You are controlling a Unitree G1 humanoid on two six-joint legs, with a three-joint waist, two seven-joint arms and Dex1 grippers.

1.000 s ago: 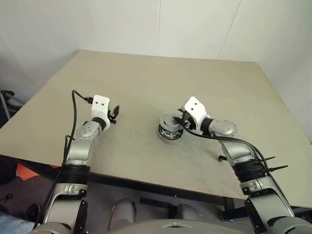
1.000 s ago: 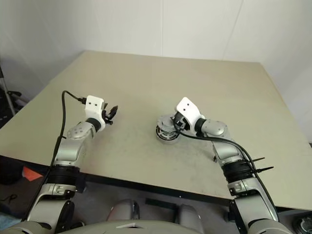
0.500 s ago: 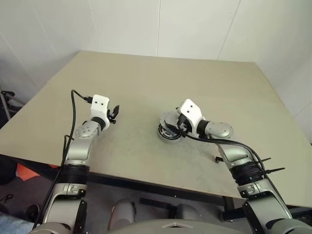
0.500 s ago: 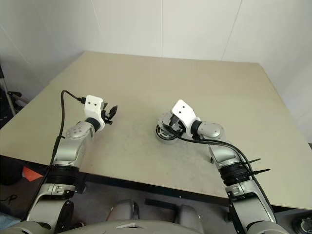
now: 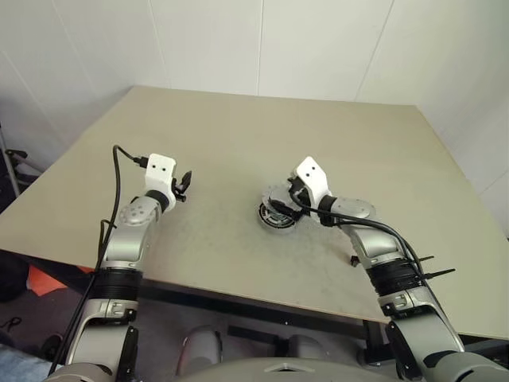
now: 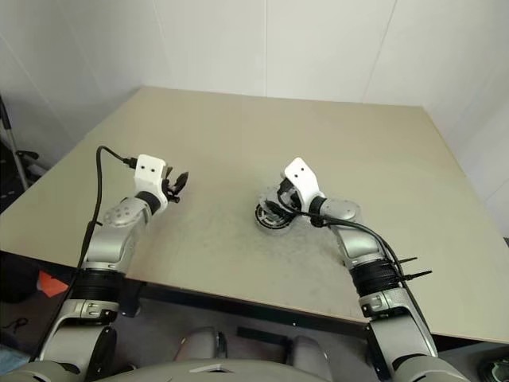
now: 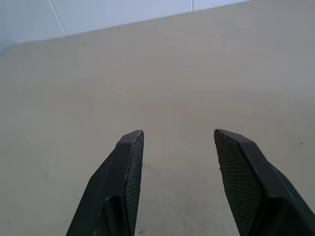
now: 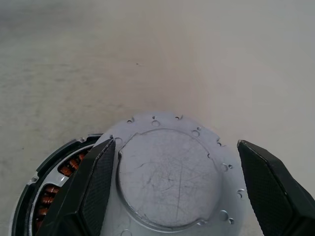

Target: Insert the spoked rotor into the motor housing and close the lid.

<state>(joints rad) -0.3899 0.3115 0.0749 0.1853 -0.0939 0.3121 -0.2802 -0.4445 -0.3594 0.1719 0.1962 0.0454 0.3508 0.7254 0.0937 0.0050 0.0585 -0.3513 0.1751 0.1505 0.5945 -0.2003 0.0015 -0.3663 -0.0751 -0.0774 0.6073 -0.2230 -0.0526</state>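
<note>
The motor housing (image 5: 276, 216) stands on the table's middle, with reddish copper windings (image 8: 74, 164) showing at one side. The lid (image 8: 170, 179), a grey disc with small holes round its rim, lies over the housing, shifted off-centre. My right gripper (image 8: 177, 143) is open, one black finger on each side of the lid and clear of its rim. It reaches the housing from the right (image 5: 288, 200). My left gripper (image 5: 183, 185) hovers open over bare table to the left, with nothing between its fingers (image 7: 130, 162). The spoked rotor is hidden.
The beige table (image 5: 238, 127) stretches far behind and to both sides of the housing. Its front edge (image 5: 238, 296) runs close below my arms. White walls (image 5: 262, 40) stand behind the far edge.
My right gripper's fingers have spread wider around the lid, and the hand has dipped slightly and rolled. The left arm has kept still.
</note>
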